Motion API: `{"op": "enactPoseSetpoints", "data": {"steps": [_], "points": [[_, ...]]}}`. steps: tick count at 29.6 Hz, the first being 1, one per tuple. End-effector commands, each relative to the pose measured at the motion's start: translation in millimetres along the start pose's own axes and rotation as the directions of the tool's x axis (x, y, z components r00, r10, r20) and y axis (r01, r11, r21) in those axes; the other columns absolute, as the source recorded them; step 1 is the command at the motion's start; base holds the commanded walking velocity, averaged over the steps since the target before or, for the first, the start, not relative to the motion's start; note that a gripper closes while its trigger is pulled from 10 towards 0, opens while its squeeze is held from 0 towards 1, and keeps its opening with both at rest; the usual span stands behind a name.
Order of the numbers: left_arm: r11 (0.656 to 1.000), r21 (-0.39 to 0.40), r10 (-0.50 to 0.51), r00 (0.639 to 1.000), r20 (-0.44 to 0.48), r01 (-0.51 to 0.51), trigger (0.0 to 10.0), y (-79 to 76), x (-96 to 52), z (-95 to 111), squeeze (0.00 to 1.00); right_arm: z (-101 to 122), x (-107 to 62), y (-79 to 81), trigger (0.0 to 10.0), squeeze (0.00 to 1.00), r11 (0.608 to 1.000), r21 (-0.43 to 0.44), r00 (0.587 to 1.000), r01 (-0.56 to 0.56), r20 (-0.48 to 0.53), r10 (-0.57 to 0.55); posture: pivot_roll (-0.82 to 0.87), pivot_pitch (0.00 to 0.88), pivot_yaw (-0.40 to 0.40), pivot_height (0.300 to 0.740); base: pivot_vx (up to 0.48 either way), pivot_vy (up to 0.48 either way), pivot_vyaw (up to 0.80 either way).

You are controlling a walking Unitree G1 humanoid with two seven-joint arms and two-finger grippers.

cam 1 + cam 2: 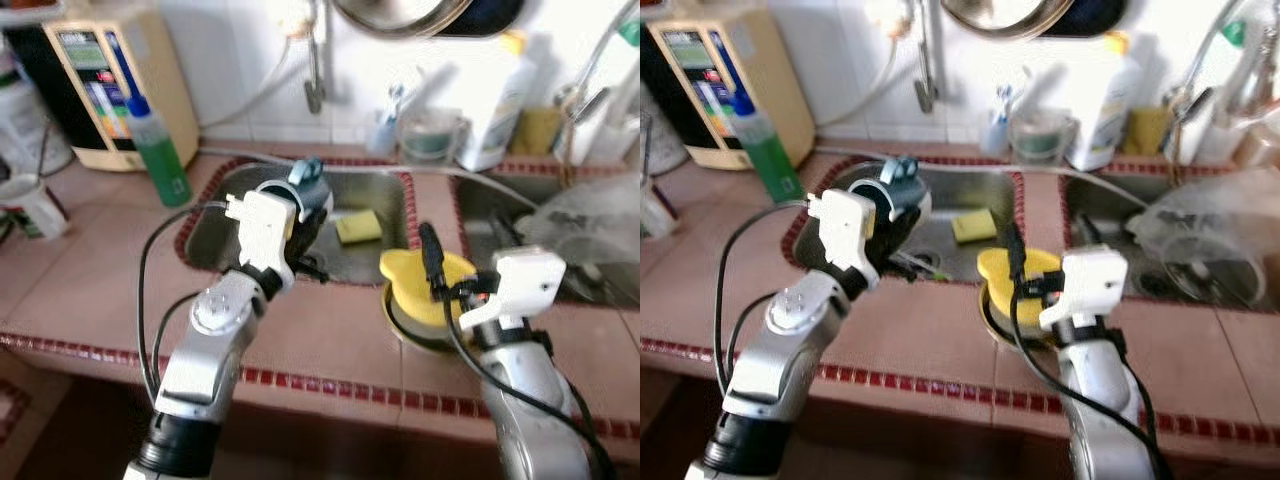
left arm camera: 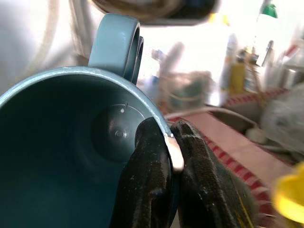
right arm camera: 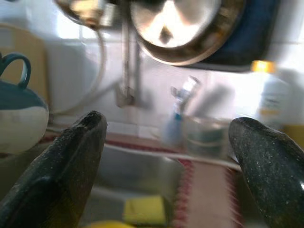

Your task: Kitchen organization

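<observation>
Left wrist view: my left claw is clamped on the rim of the teal mug, one finger inside the wall, one outside. From the head camera I see that mug held above the near edge of the sink. My right claw stands wide apart over the yellow lid on the tiled surface. Farther in, a yellow sponge lies in the basin. A green soap bottle stands beyond, left of the sink.
</observation>
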State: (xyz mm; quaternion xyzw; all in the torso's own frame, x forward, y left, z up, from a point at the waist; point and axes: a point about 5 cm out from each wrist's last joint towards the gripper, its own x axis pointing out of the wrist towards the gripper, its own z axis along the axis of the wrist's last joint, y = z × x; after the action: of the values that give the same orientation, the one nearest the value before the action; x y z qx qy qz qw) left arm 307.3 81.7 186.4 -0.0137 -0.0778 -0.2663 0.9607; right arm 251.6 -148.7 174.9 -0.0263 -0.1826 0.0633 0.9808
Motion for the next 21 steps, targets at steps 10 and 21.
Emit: {"op": "enactPoseSetpoints", "data": {"steps": [10,21], "points": [[0.999,0.018,0.030,1.000,0.004,-0.030,10.0,9.1,-3.1,2.4,0.00,3.9,1.6,6.2,10.0,0.00,1.000,0.018,1.000,-0.014,0.016,0.014,-0.16,0.026,0.062,0.711,0.330,0.000,0.00],[0.999,0.018,0.030,1.000,0.004,-0.030,10.0,9.1,-3.1,2.4,0.00,3.9,1.6,6.2,10.0,0.00,1.000,0.018,1.000,-0.014,0.016,0.014,-0.16,0.026,0.062,0.711,0.330,0.000,0.00]]}}
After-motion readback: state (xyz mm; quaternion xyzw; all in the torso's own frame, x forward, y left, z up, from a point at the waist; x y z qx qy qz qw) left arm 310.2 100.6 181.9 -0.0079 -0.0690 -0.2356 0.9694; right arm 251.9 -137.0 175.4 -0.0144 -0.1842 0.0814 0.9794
